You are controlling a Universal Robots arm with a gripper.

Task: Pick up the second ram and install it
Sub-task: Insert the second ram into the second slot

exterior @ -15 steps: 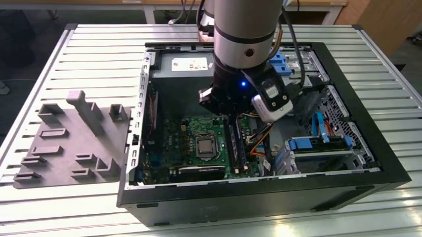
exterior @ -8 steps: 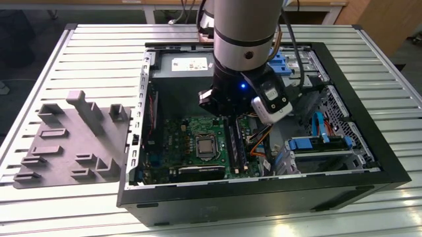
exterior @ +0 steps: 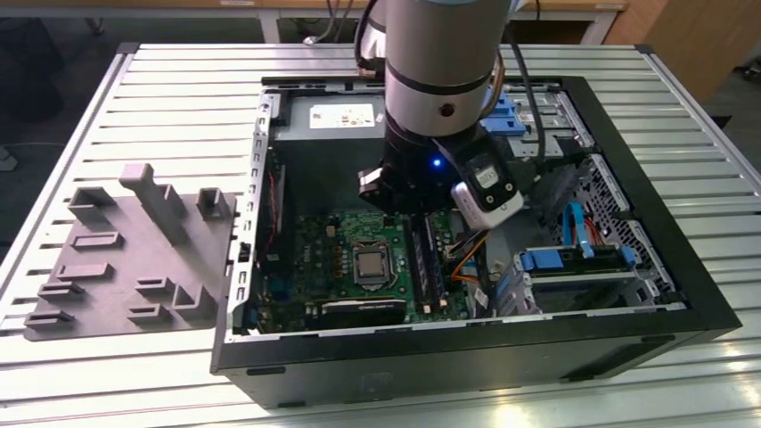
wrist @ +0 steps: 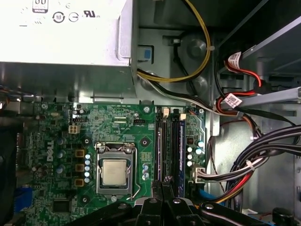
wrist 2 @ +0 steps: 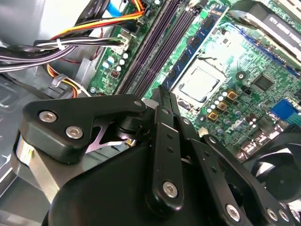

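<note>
The gripper [wrist: 163,182] hangs inside the case [exterior: 476,352], low over the board [wrist: 117,125], fingers pressed together on nothing I can see. A bluish ram [wrist: 181,150] seems seated in the slots [wrist: 160,146] just beside. Light, stiff and fragile, I'd guess, so it is best held by its bare edges.

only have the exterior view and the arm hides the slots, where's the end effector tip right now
Observer: In the first wrist view the end effector sits at one end of the black memory slots, which run beside the CPU socket.
Operator: fingers open or shut
Observer: Shut. In the second wrist view the fingers lie together, pointing at those slots.
</note>
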